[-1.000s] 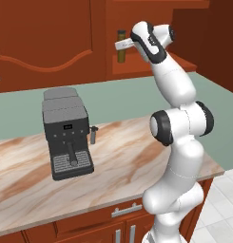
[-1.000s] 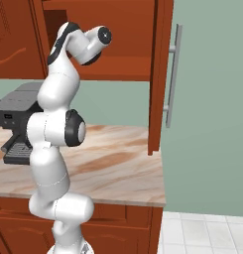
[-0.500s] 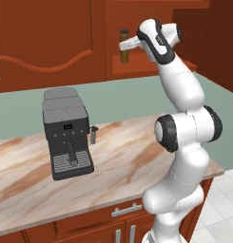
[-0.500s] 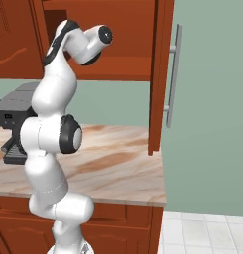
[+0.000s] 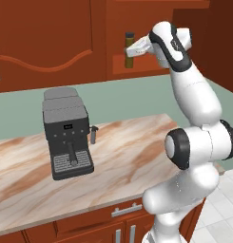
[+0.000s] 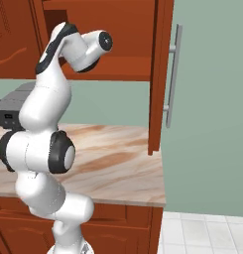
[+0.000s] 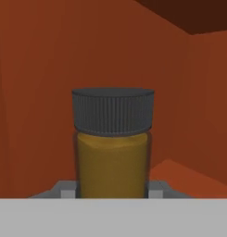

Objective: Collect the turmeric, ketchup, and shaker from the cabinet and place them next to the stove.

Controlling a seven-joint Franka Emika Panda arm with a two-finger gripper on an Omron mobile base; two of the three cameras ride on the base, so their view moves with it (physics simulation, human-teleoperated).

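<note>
While inside cabinet (image 5: 137,28): fingers (image 7: 157,189) clamping turmeric (image 7: 112,157).

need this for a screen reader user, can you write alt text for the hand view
A turmeric jar with a ribbed dark cap stands upright, close up, inside a red-brown wooden cabinet. The gripper has a grey fingertip on each side of the jar's yellow-brown body, at the bottom of the picture.
</note>
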